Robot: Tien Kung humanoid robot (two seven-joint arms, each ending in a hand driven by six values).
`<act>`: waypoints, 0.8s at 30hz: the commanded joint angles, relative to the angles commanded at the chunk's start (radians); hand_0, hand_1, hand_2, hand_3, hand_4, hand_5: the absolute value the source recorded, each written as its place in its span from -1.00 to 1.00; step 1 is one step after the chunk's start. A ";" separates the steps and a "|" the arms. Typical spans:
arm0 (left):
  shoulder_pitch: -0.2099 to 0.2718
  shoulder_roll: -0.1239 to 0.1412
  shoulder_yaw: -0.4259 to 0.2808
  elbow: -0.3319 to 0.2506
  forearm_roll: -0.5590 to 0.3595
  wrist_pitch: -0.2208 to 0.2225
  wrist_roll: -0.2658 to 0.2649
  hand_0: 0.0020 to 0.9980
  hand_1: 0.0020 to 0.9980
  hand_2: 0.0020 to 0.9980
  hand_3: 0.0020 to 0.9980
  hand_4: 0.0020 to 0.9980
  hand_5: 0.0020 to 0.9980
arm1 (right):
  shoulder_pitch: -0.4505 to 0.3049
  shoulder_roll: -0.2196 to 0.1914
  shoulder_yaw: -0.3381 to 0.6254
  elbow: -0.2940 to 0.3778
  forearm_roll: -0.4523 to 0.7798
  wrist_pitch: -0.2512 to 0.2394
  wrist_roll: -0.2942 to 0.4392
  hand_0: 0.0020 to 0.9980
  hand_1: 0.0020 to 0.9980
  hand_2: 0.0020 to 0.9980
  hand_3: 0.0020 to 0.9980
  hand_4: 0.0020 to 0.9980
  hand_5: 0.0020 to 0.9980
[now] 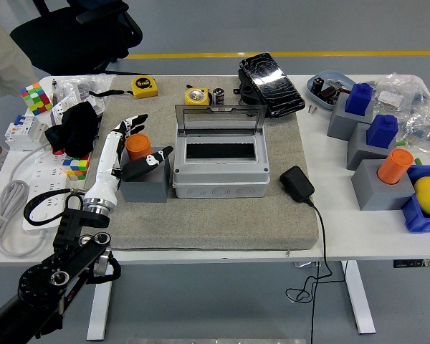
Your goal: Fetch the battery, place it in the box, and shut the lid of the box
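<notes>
The battery (pixel 218 96), a small dark cylinder, stands on the grey mat at the back, next to a yellow tape measure (pixel 196 95). The grey box (pixel 218 172) sits mid-mat with its clear lid (pixel 218 119) raised upright behind a dark slot. My left hand (pixel 145 140) is left of the box, well short of the battery. Its fingers (pixel 133 123) are spread behind an orange cylinder (pixel 137 147) on a grey block (pixel 143 188), and the thumb lies across the front of the cylinder. It holds nothing. My right arm does not show.
A black charger (pixel 297 183) and its cable lie right of the box. A black case (pixel 271 82) sits behind it. Grey blocks with blue and orange pegs (pixel 373 143) stand at the right. Cubes, a black cloth (pixel 75 129) and cables crowd the left. A person's clothing (pixel 7 50) shows top left.
</notes>
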 joint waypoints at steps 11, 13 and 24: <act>-0.016 -0.013 0.017 0.039 -0.075 0.002 -0.056 -0.43 -0.41 -0.37 -0.22 1.00 -1.00 | -0.001 0.001 -0.002 0.000 0.002 0.000 -0.001 0.01 0.25 0.33 0.13 0.90 0.04; -0.017 -0.014 0.019 0.041 -0.086 0.004 -0.067 -0.43 -0.41 -0.37 -0.22 1.00 -1.00 | -0.001 0.001 -0.002 0.000 0.002 0.000 -0.001 0.01 0.25 0.33 0.13 0.90 0.04; -0.040 -0.036 0.034 0.079 -0.152 0.007 -0.117 -0.54 -0.67 -0.62 -0.50 0.82 -1.00 | 0.002 0.002 -0.004 0.001 0.002 0.000 0.000 0.02 0.25 0.33 0.13 0.90 0.03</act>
